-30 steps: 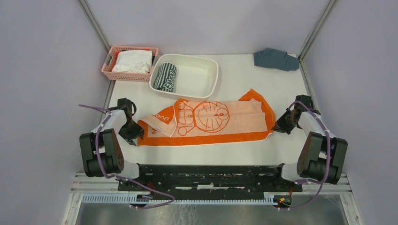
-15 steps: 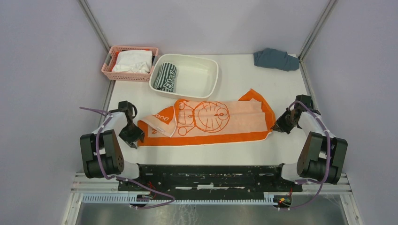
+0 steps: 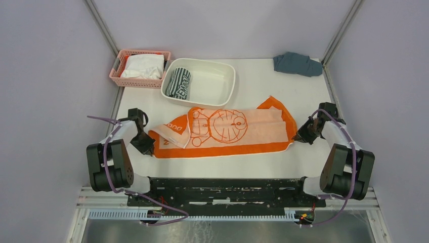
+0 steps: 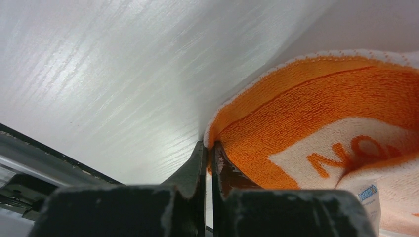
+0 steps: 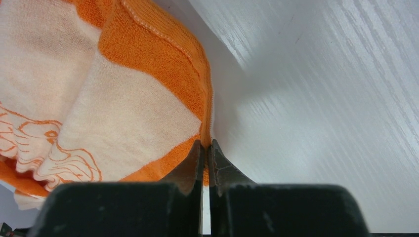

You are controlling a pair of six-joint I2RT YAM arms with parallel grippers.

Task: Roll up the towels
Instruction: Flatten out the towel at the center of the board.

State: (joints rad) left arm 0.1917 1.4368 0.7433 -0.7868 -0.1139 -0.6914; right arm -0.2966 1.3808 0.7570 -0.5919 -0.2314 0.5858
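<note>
At both ends we're pinching the orange towel (image 3: 227, 132), left end effector (image 4: 208, 147) and right end effector (image 5: 206, 144) clamped, probably to flatten it.

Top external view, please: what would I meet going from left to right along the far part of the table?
The pink basket holding a white cloth → white tub with the striped towel in its left end → blue-grey cloth.

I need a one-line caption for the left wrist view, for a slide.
Left gripper shut on the corner hem of the orange towel, which lies on the white table.
</note>
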